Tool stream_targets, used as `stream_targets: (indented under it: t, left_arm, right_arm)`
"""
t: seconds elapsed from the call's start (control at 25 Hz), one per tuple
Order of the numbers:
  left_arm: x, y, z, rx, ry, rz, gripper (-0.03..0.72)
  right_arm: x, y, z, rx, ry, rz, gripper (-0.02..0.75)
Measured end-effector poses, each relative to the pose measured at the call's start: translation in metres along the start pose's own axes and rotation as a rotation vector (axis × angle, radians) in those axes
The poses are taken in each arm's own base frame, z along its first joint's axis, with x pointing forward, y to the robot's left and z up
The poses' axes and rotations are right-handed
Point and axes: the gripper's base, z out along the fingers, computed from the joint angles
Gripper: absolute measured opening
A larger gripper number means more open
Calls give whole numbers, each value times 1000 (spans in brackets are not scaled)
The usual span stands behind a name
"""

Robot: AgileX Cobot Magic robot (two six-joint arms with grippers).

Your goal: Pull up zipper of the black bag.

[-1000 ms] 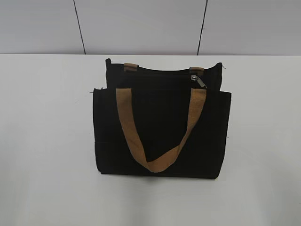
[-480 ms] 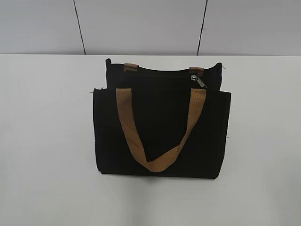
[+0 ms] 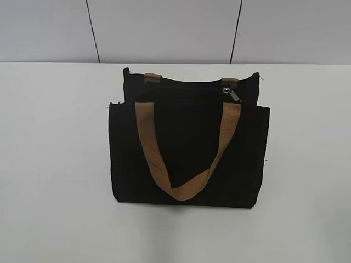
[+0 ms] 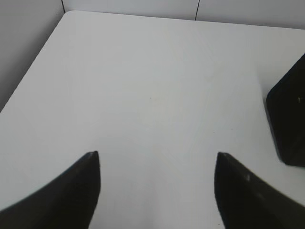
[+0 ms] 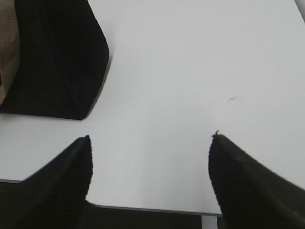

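— Black bag (image 3: 186, 150) lies mid-tabletop (image 3: 49, 164); only the exterior view shows its zipper (image 3: 235, 94) pull, seemingly near the bag's right end.

— Left end effector (image 4: 157, 164) and right end effector (image 5: 150, 143) hover spread, empty, flanking the bag.

Both wrist views cut off the black bag (image 4: 289, 126), showing only a corner.

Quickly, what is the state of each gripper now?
Left gripper: open, holding nothing, over the table.
Right gripper: open, holding nothing, beside the bag.
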Motion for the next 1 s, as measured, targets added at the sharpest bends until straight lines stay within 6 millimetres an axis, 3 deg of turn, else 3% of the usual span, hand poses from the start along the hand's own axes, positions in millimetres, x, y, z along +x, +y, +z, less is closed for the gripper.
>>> stream_targets:
  t: [1.0]
  left_arm:
    - [1,-10,0,106,3,72,561]
  right_arm:
    - [2,-6,0,30,12,-42,577]
